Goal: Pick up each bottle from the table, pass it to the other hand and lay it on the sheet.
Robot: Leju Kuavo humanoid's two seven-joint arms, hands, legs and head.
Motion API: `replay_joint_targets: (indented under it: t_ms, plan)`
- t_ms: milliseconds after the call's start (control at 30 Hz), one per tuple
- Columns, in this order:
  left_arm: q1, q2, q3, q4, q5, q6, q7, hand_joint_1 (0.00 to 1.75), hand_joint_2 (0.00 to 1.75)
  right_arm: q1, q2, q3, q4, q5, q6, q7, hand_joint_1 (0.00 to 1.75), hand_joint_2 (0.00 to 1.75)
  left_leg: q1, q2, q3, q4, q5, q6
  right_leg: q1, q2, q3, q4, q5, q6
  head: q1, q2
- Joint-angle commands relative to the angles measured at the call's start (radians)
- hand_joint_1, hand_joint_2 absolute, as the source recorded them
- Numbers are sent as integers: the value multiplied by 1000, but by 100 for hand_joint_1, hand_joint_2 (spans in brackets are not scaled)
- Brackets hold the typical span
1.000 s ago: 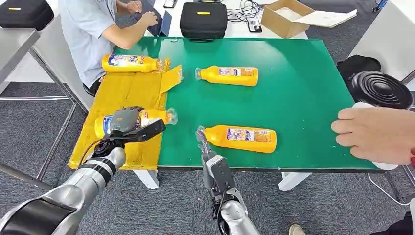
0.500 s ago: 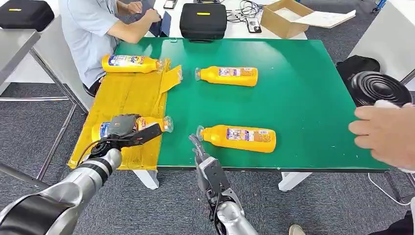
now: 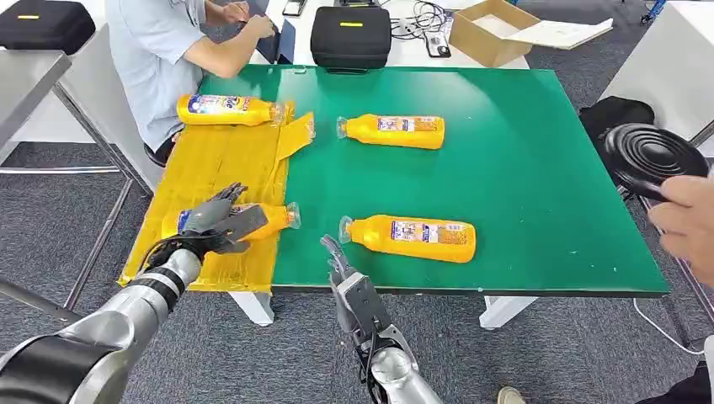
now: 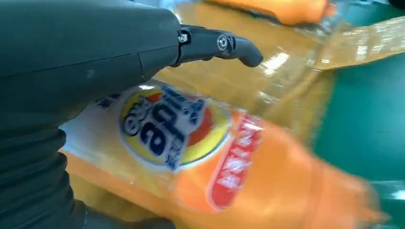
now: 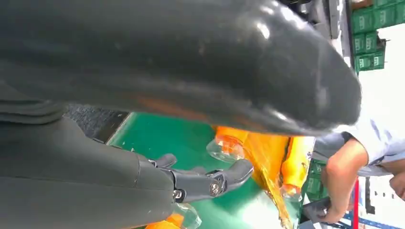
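Four orange bottles lie on their sides. One bottle point(image 3: 271, 219) rests on the yellow sheet point(image 3: 219, 160) near its front edge, and my left hand point(image 3: 210, 223) lies over its labelled end with the fingers spread and not wrapped around it. The left wrist view has this bottle point(image 4: 200, 157) just under a straight finger point(image 4: 215, 45). A second bottle point(image 3: 227, 109) lies at the sheet's far end. Two more bottles point(image 3: 391, 130) point(image 3: 412, 238) lie on the green table point(image 3: 522, 168). My right hand point(image 3: 349, 282) hangs empty above the table's front edge, left of the near bottle's cap.
A person point(image 3: 160, 50) sits at the table's far left corner. Another person's hand point(image 3: 686, 223) is at the right edge by a black ribbed disc point(image 3: 652, 151). A black case point(image 3: 349, 34) and a cardboard box point(image 3: 488, 29) stand behind the table.
My left hand has opened its fingers over the bottle, which has sunk a little onto the sheet. My right hand has shifted a little to the left. The person's hand has withdrawn to the right.
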Motion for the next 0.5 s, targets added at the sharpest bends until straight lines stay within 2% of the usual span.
replay_joint_targets:
  t_ms: [33,100,133,367,500]
  plan:
    - [25,12,74,-10,38,-80,-45,0,175,-43,-23,22,82,14,0,-10,0,0,0,2,3,-1,0,-1,1,2,2,-1,0,-1,0,0]
    - [35,9,103,-33,75,-70,-79,0,175,-40,-23,20,84,15,2,-9,0,0,0,3,3,-1,0,-1,1,3,2,-1,1,-2,0,0]
    - [49,6,128,-68,110,-51,-137,0,175,-35,-24,14,81,18,-3,-13,0,0,1,4,4,-1,-1,-1,1,3,3,-1,0,-2,0,0]
    - [65,5,136,-110,130,-44,-159,0,175,-29,-26,9,76,20,-3,-14,0,0,1,1,3,-1,0,-2,1,1,3,-1,-1,-2,0,0]
    - [129,45,111,-271,157,-26,-209,0,175,-17,-28,-9,69,34,-3,-23,0,0,1,3,4,0,-1,-2,2,2,3,-1,-1,-2,0,0]
